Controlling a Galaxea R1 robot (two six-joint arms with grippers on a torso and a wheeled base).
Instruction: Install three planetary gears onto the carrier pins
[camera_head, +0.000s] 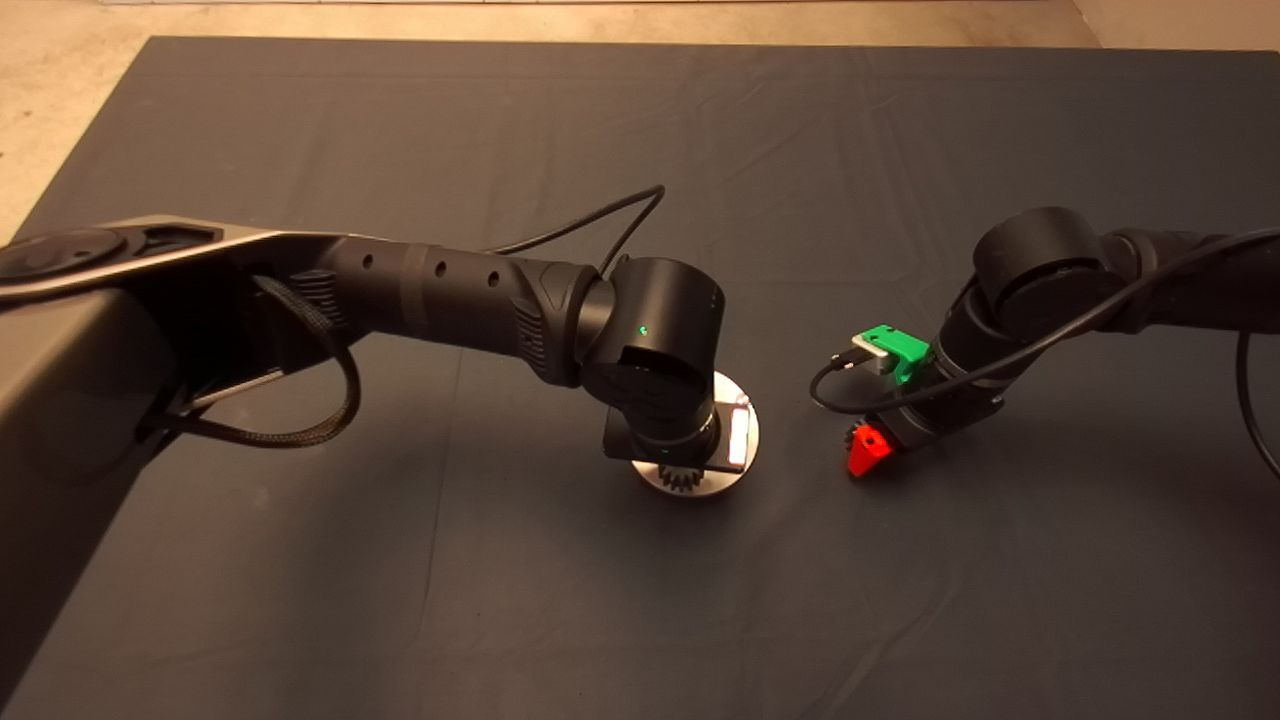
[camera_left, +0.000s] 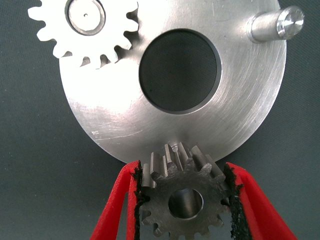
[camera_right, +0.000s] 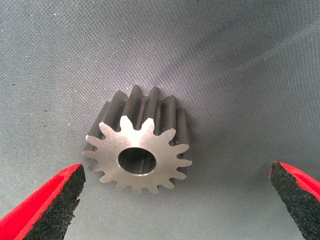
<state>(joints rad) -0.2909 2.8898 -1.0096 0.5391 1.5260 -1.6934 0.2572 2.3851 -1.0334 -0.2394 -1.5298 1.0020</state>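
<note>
In the left wrist view the round silver carrier plate (camera_left: 240, 115) lies on the mat. One planetary gear (camera_left: 85, 25) sits on a carrier pin, and a second pin (camera_left: 277, 25) stands bare. My left gripper (camera_left: 183, 167) is shut on another gear (camera_left: 182, 200) at the plate's rim; no pin shows under it. From above, the left wrist covers most of the plate (camera_head: 745, 400), and a gear (camera_head: 682, 481) peeks out at its near edge. To the plate's right, my right gripper (camera_head: 868, 450) hangs low and open (camera_right: 175, 200) around a third gear (camera_right: 140, 150) that lies flat on the mat.
The dark mat (camera_head: 640, 620) stretches wide around the plate, with bare floor (camera_head: 60, 90) beyond its far-left edge. Black cables loop from both wrists. The two grippers stand roughly a plate's width apart.
</note>
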